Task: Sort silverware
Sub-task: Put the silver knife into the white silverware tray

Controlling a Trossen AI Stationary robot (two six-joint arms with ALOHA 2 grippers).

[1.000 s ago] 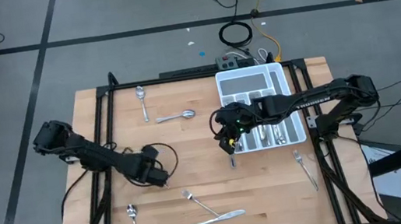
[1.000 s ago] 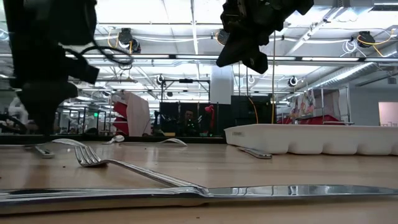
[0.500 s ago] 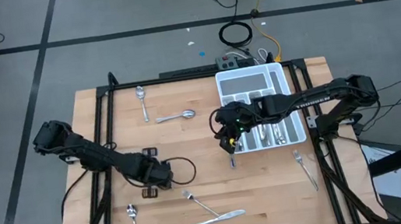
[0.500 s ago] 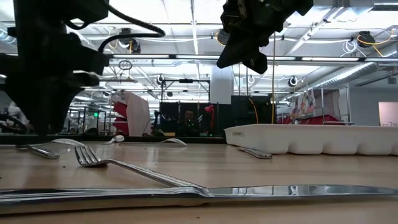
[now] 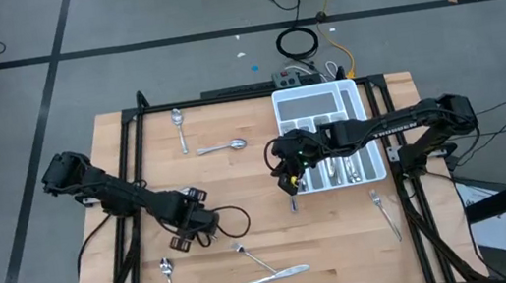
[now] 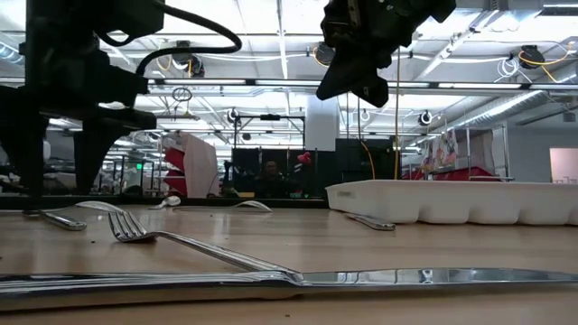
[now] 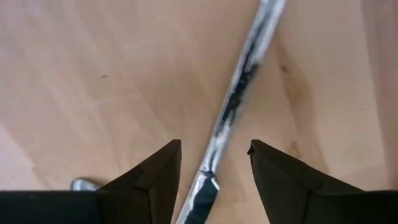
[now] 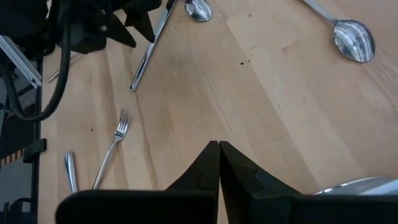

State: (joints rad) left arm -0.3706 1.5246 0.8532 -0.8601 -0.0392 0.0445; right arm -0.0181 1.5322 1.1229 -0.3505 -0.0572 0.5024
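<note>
The left gripper (image 5: 185,238) hovers low over the pale wooden counter (image 5: 238,178) near its front-left part, its dark fingers (image 7: 155,177) spread wide on either side of a slim shiny metal handle (image 7: 239,99) that lies flat on the wood, not gripped. The right gripper (image 5: 290,184) hangs above the counter just beside the near-left corner of the white compartmented plastic tray (image 5: 312,103), its fingers (image 8: 211,168) pressed together and holding nothing.

Several silver pieces already lie in the tray's compartments. Loose on the counter are two silver spoons (image 5: 222,148) toward the back left, a spoon (image 5: 166,271) at the front left, a fork (image 5: 249,256) and a table knife (image 5: 277,277) at the front centre, and another fork (image 5: 384,210) at the front right.
</note>
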